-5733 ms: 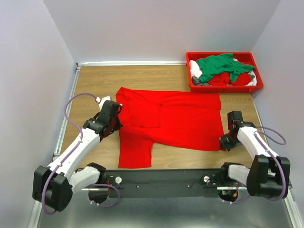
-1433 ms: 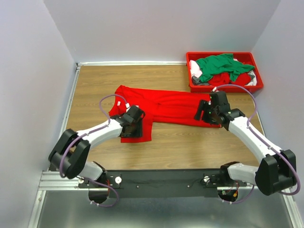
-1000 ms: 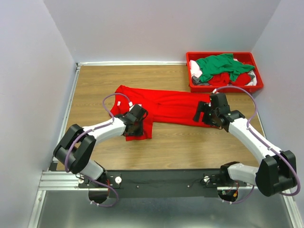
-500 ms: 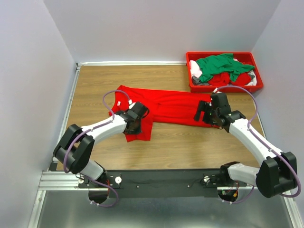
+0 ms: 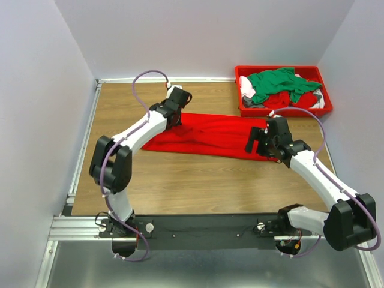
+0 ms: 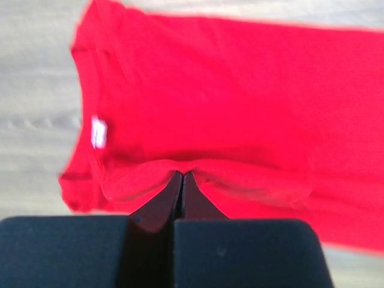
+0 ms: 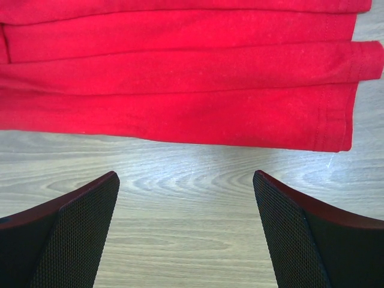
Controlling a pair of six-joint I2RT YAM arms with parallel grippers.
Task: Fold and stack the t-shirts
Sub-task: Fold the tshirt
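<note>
One red t-shirt (image 5: 216,137) lies on the wooden table as a long strip folded lengthwise, running left to right. My left gripper (image 5: 178,118) is over its far left part. In the left wrist view this gripper (image 6: 182,174) is shut on a pinched ridge of the red t-shirt (image 6: 228,102), whose white label (image 6: 99,132) shows at the left. My right gripper (image 5: 257,143) hovers at the shirt's right end. Seen from the right wrist, it (image 7: 185,175) stands open over bare wood, just short of the layered hem (image 7: 240,114). More t-shirts, green (image 5: 277,83), red and white, fill the bin.
The red plastic bin (image 5: 246,110) stands at the far right corner of the table. Grey walls close in the table on the left, back and right. Bare wood (image 5: 198,180) stretches between the shirt and the arm bases.
My left gripper has shut on the flap of cloth at the shirt's near left and carried it away from me over the strip. The right gripper has opened and moved up and across.
</note>
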